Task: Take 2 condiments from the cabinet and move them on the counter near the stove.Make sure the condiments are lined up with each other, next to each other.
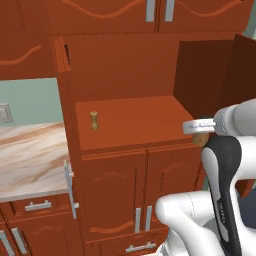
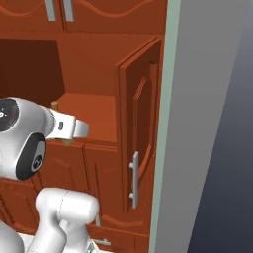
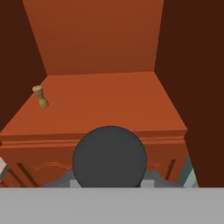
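Observation:
The cabinet [image 1: 127, 125] stands open, and a small wooden condiment with a tan top [image 1: 94, 120] stands upright on the left of its shelf [image 3: 105, 103]. In the hand view that condiment [image 3: 40, 96] is at the left, well away from the hand. My gripper [image 3: 109, 177] is shut on the other condiment, whose round black cap [image 3: 109, 157] fills the space between the fingers. From the left base view the gripper [image 1: 200, 134] hovers at the shelf's front right edge with the held condiment's wooden body [image 1: 201, 139] below it. The stove is out of view.
The cabinet's right door [image 2: 141, 133] is swung open, with a silver bar handle [image 2: 134, 180]. The left door [image 1: 70, 187] is open edge-on beside the marble counter [image 1: 27, 157]. Closed lower doors [image 1: 140, 200] sit under the shelf. A grey wall [image 2: 207, 123] is at the right.

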